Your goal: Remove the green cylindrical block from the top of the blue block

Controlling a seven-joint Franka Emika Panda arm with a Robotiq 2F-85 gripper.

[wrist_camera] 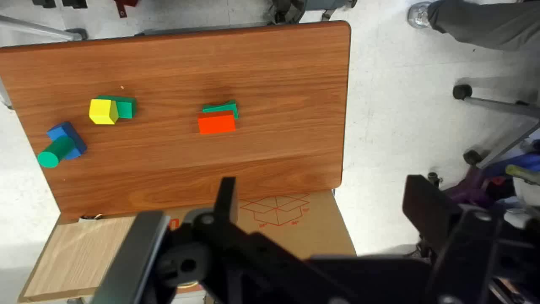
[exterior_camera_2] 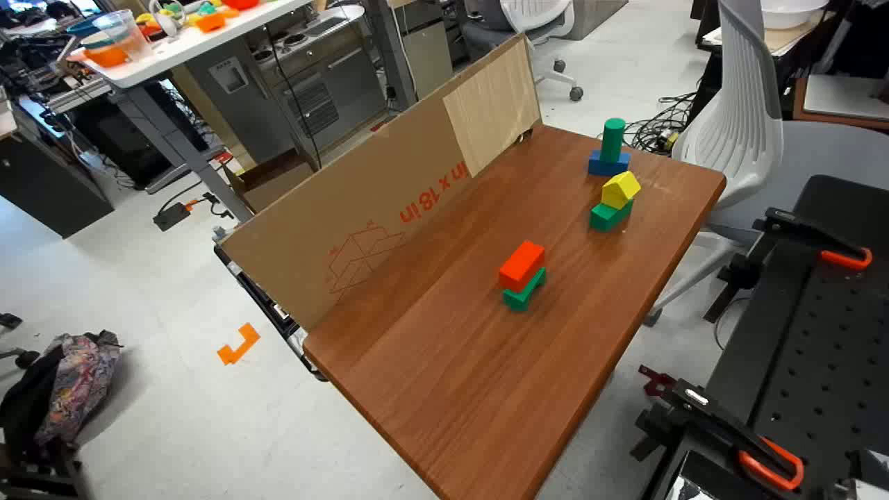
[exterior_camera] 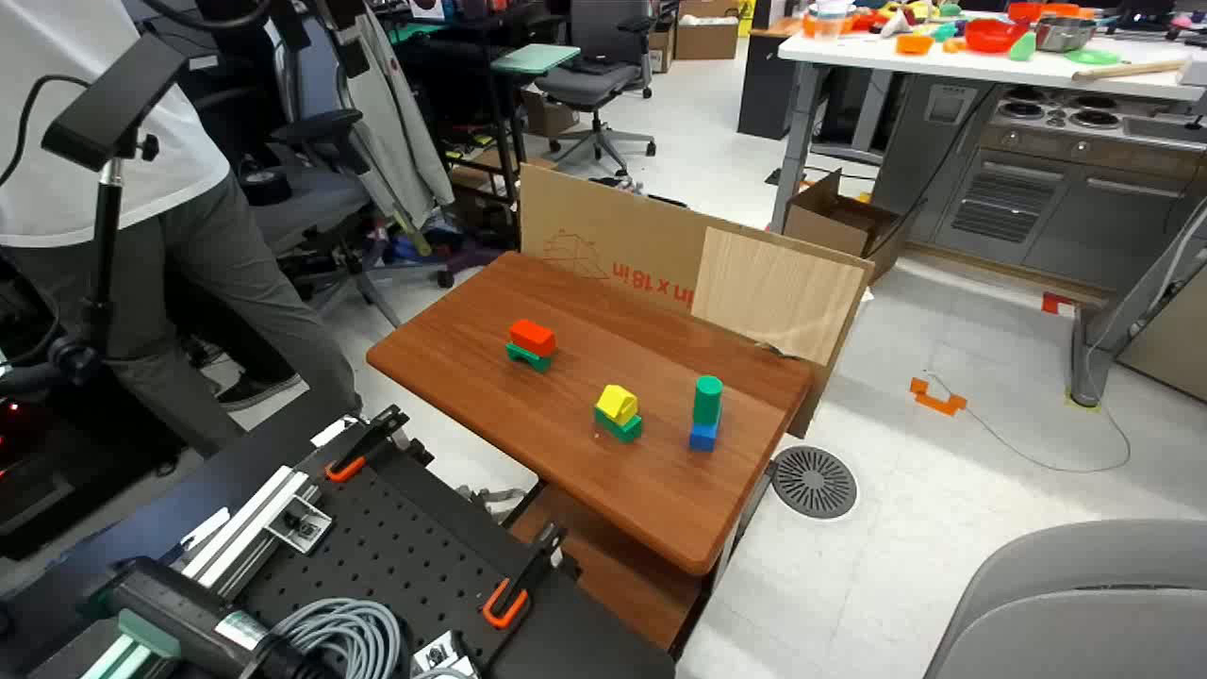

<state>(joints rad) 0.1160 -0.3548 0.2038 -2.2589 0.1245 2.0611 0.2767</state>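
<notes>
Pincer (wrist_camera: 320, 179) gaping, empty; likely approach phase; next reach green cylinder (wrist_camera: 55, 152) atop blue block (wrist_camera: 78, 140), left of pincer, wrist view

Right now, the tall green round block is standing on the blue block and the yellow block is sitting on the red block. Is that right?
Not quite: the yellow block is sitting on a green brick, as both exterior views show. The rest is right: the tall green round block is standing on the blue block.
</notes>
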